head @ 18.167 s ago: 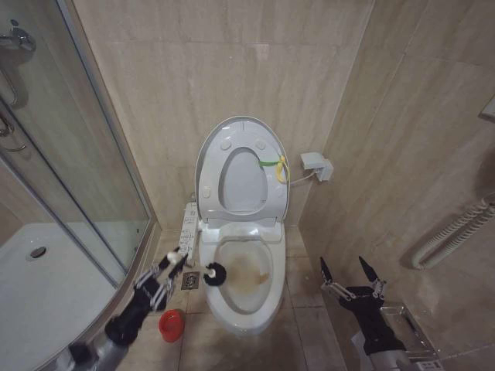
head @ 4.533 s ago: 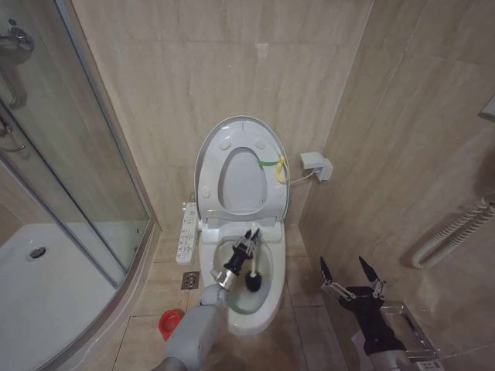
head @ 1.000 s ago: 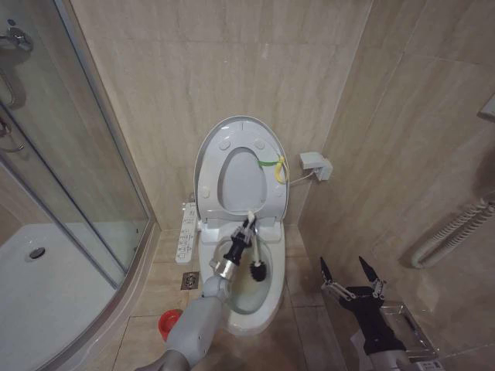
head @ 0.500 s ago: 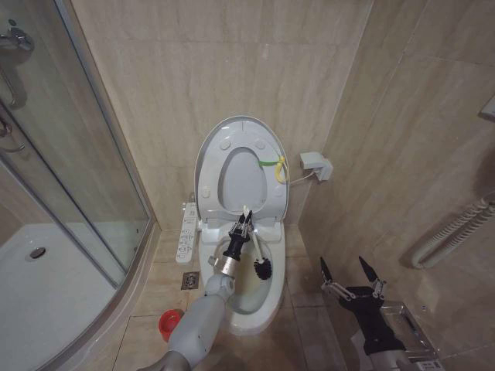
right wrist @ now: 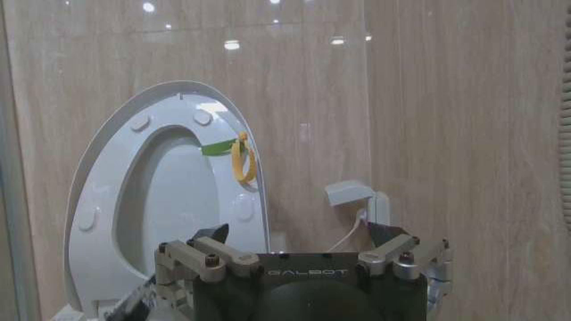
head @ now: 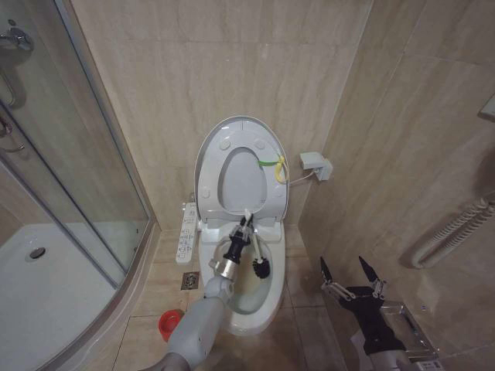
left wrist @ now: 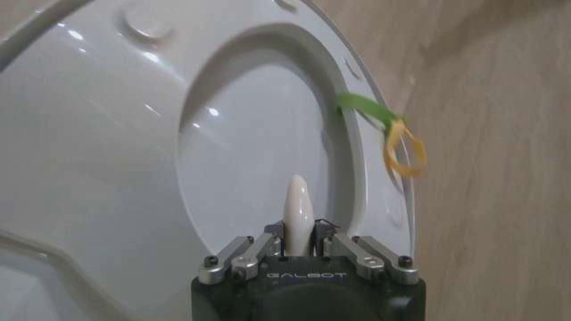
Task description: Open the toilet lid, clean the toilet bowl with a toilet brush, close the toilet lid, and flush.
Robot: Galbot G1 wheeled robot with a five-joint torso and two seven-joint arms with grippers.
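Observation:
The toilet lid (head: 241, 184) stands upright against the wall, with the ring seat (head: 210, 179) raised in front of it and a yellow-green strap (head: 268, 163) at its edge. Below lies the toilet bowl (head: 251, 300), stained brownish-yellow inside. My left gripper (head: 247, 222) is over the back of the bowl, shut on the toilet brush's white handle (head: 254, 241). The black brush head (head: 260, 268) hangs inside the bowl toward its right side. In the left wrist view, the handle tip (left wrist: 297, 204) sticks up between the fingers, facing the lid (left wrist: 250, 154). My right gripper (head: 349, 272) (right wrist: 299, 233) waits open at lower right.
A red cup holder (head: 170, 325) sits on the floor left of the bowl, near a floor drain (head: 190, 280). The glass shower door (head: 85, 178) and white tray (head: 46, 301) fill the left. A control panel (head: 188, 230) and a wall box (head: 315, 164) flank the toilet.
My left gripper has shifted the brush far toward the back right of the bowl and lowered it. The right arm has not moved.

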